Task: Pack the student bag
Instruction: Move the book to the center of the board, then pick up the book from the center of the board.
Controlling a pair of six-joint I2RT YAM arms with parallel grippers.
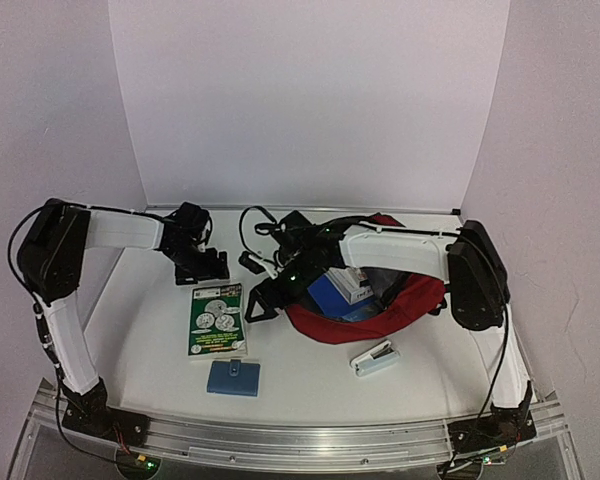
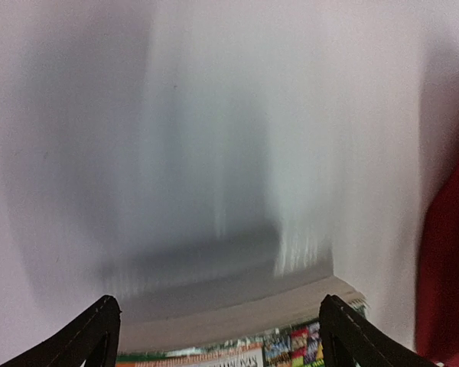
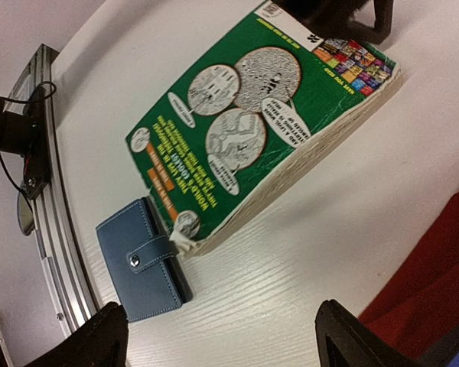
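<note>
Placement of the student bag (image 1: 410,303): you will find it lying on the white bench (image 1: 310,390), right of centre in the top view, under the forearm of the right arm. Its mouth gapes upward and a blue box (image 1: 330,293) shows inside; the other contents are too small to tell. Black straps trail from its far side.

Left claw (image 2: 220,336): spread wide, with nothing between the fingers. In the top view it hangs at the far end of the green book (image 3: 237,130). Its wrist view is streaked with blur; you can make out only the book's top edge at the bottom of the frame and a strip of red fabric at the right edge.

Right claw (image 3: 222,340): also spread, with nothing between the fingers. The arm reaches leftward across the bag, so the claw sits between the bag and the book. Its wrist view looks down on the green book and the blue wallet, with red fabric in the lower right corner.

Loose items on the bench:
- The green book lies flat, cover up, left of the bag and apart from it.
- A blue wallet (image 3: 141,260) with a snap tab lies just beside the book's near end; from these views you cannot tell whether the two touch.
- A white and blue stapler (image 1: 375,358) lies near the bag's near side, apart from it
</note>
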